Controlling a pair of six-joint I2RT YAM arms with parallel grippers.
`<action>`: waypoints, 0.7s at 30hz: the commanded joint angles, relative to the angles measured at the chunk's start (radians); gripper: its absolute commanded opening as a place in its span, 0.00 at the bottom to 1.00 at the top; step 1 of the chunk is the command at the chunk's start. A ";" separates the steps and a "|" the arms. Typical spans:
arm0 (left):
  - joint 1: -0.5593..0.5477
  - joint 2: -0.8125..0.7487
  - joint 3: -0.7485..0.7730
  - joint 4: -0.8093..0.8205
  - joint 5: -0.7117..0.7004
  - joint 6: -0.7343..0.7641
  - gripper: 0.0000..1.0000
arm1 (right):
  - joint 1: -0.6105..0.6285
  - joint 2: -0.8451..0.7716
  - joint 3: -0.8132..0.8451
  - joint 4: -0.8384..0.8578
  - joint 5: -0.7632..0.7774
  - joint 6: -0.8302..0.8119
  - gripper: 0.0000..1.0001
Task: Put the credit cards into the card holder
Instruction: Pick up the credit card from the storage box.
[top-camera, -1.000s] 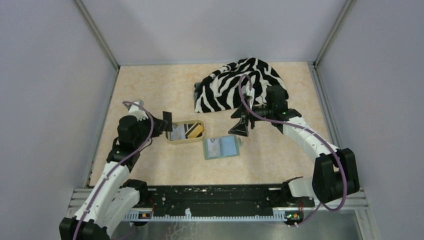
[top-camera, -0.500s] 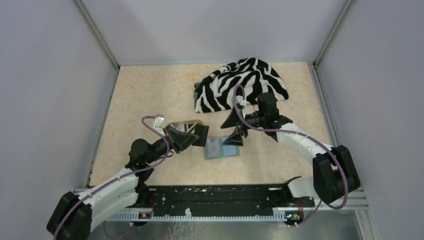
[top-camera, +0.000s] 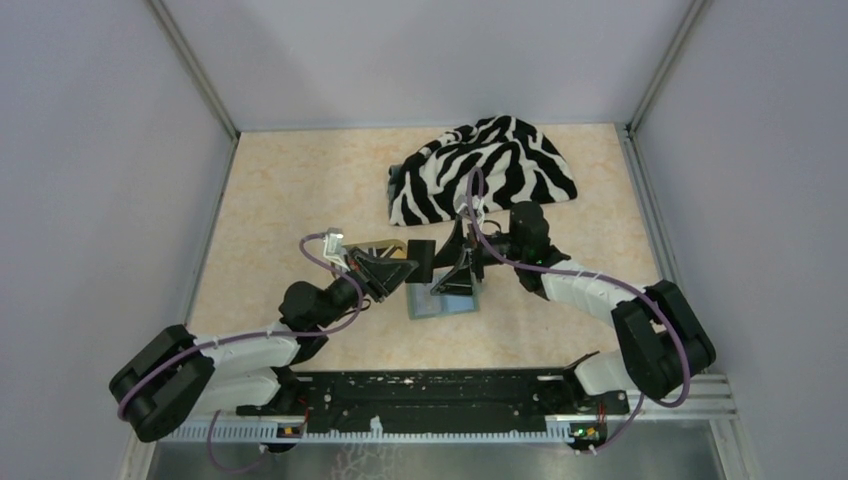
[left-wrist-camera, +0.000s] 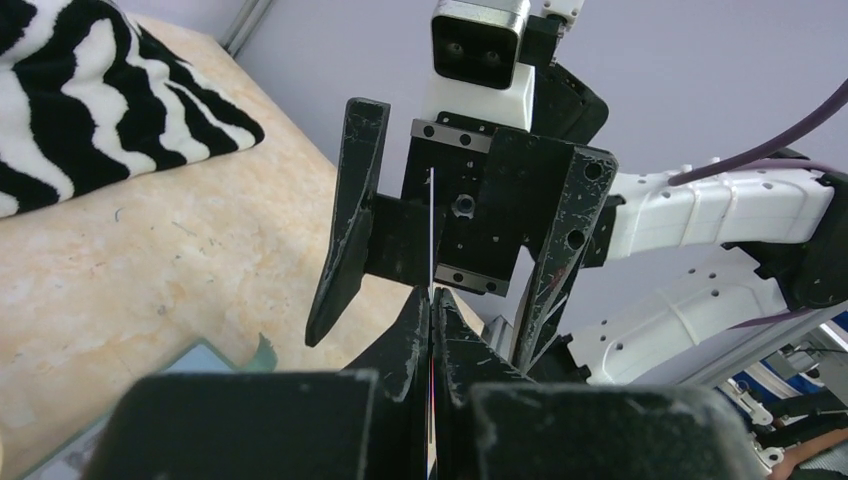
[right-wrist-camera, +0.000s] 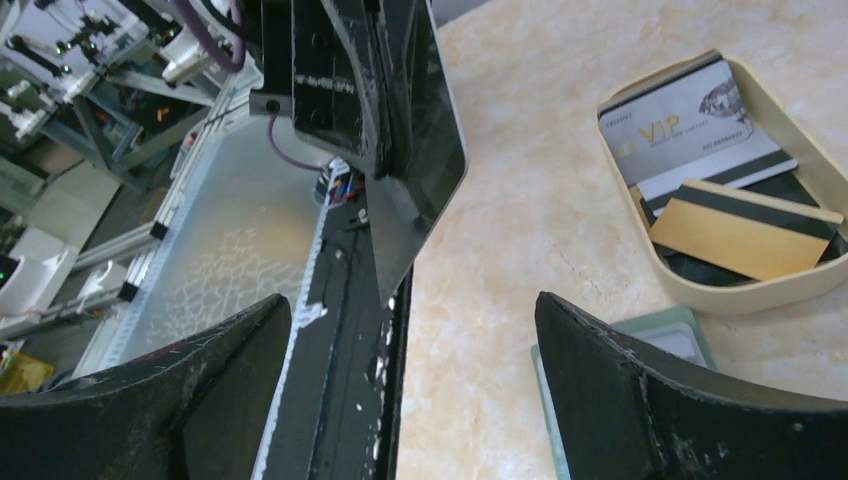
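- Left wrist view: the left hand (left-wrist-camera: 431, 310) is clamped shut on a thin dark plastic credit card (left-wrist-camera: 431, 230), seen edge-on.
- The right hand (top-camera: 450, 274) faces it, fingers spread wide, gripping nothing.
- A sage-green folding card holder (top-camera: 447, 301) lies open on the beige counter (top-camera: 300, 190), beneath both hands.
- At its 10 o'clock, a cream oval tray (right-wrist-camera: 760, 297) holds more cards (right-wrist-camera: 735, 238).
- A zebra-striped cloth (top-camera: 490, 175) lies at 12 o'clock.

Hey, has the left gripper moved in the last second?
Yes. The left gripper has swung right, from the oval tray's left end across it to the card holder's far left corner.
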 joint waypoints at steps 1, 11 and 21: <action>-0.030 0.045 0.053 0.131 -0.046 0.018 0.00 | 0.018 0.008 -0.001 0.235 0.039 0.202 0.87; -0.044 0.089 0.061 0.174 -0.034 0.009 0.00 | 0.030 0.021 0.002 0.322 0.037 0.302 0.20; -0.021 -0.219 0.066 -0.267 0.011 0.160 0.77 | 0.032 0.033 0.133 -0.123 -0.147 -0.059 0.00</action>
